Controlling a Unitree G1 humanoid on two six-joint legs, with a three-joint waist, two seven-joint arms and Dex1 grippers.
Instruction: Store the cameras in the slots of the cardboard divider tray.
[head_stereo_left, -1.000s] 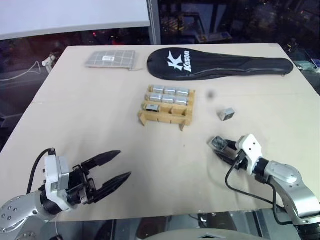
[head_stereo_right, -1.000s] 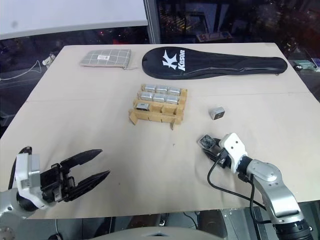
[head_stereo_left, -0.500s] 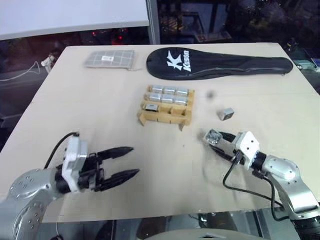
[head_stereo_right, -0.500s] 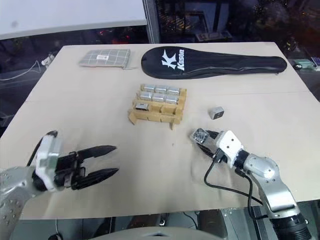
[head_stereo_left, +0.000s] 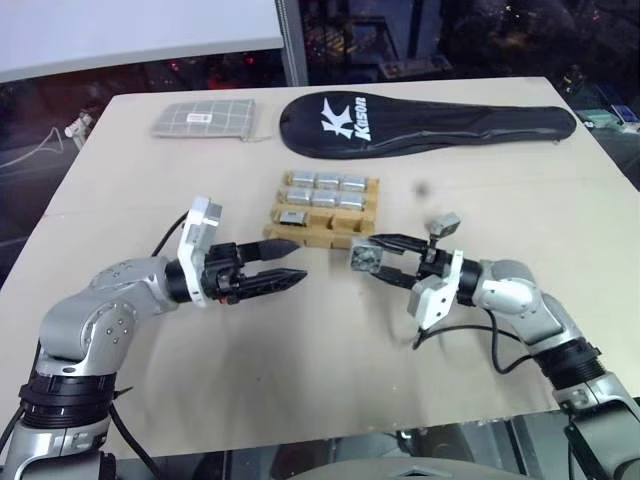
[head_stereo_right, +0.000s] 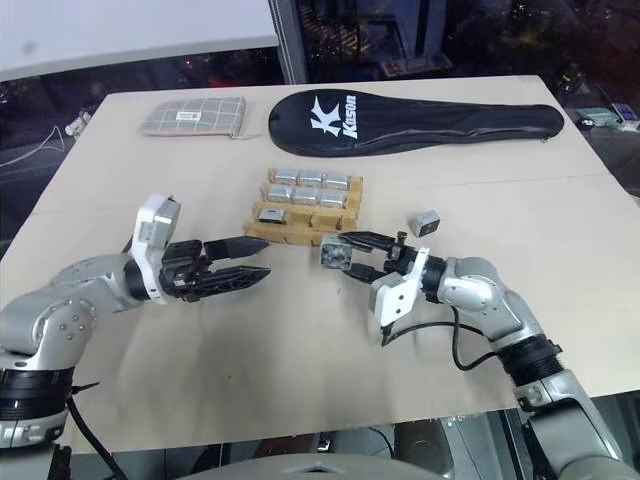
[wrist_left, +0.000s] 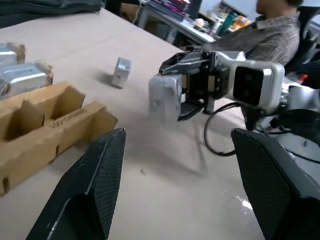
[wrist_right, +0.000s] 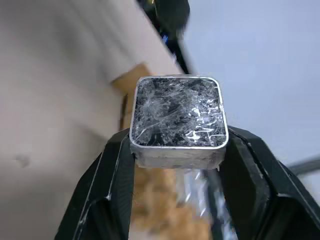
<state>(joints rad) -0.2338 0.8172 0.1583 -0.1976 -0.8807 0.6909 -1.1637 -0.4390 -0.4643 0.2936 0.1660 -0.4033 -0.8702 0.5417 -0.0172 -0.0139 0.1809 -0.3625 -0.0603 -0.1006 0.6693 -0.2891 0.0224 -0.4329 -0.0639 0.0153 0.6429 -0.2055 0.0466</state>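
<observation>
The left pincer (head_stereo_left: 278, 264) is pointing level toward the robot's right, its two black fingers standing apart with nothing between them. The right pincer (head_stereo_right: 345, 252) is pointing level toward the left one, its fingers clamping a camera (head_stereo_right: 335, 254).

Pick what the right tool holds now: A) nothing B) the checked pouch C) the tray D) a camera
D: the right tool is shut on a camera, its two fingers pressing the cube's sides, beside the tray.
</observation>
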